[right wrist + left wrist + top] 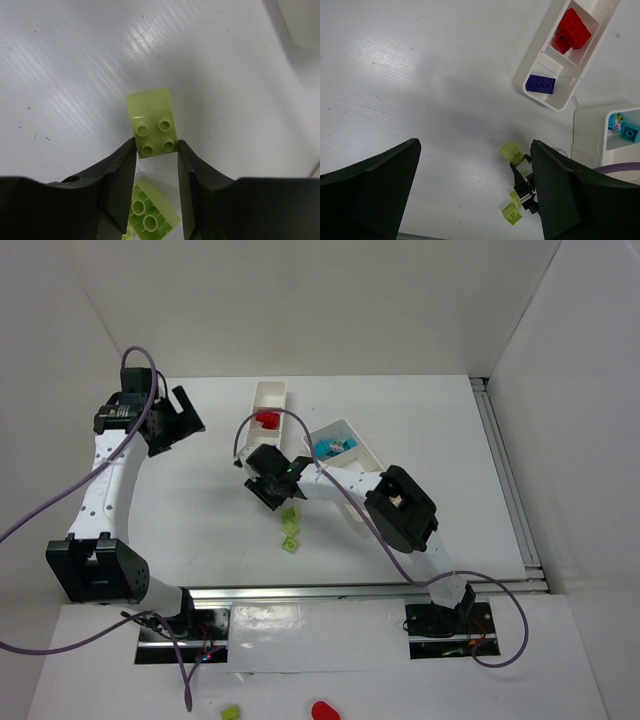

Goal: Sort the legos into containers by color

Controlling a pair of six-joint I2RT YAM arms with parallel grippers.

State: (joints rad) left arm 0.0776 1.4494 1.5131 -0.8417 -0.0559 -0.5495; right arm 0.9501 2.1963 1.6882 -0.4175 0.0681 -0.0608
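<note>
On the white table (200, 510), the left tray (270, 393) and the right tray (350, 430) are set close together. The left gripper (475, 145) is held wide open, with nothing grasped. The right gripper (155, 149) is clenched on a light green brick (151, 117) near the trays, outside any compartment. Two more green bricks are seen near it.

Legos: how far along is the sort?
Done: red lego and dark blue lego sit in separate compartments of one tray; cyan legos in the other tray. In hand: right gripper shut on a light green lego on the table. Remaining: that one plus two more green legos beneath the gripper.
</note>
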